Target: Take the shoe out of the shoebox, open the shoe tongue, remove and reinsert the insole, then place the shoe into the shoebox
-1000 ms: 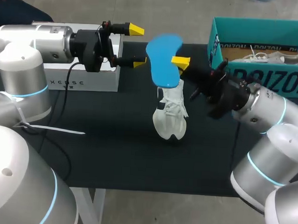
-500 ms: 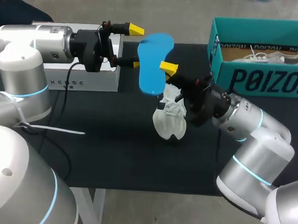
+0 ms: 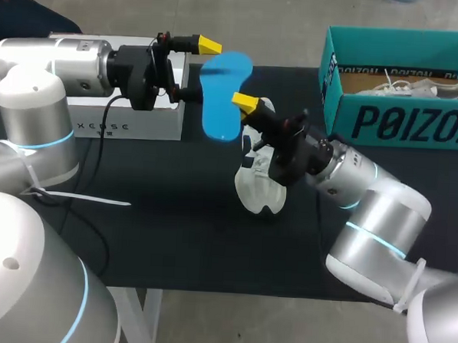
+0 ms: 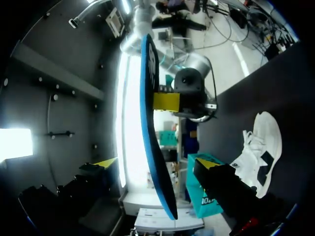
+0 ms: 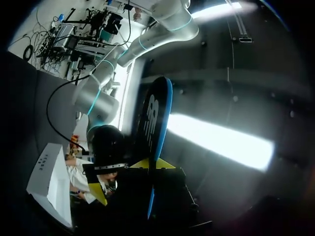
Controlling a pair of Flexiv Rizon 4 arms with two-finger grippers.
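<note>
Right gripper is clamping the blue insole aloft; we are holding it between the spread fingers of our left gripper, clear of both; white shoe is standing on the table below.

Worktop: black surface. White shoe stands near the middle, flat on its sole. Teal shoebox, lid off, sits at the far right corner. White box sits at the far left edge, well apart from the shoe.

bright blue insole, white shoe, teal shoebox, black table, white box
</note>
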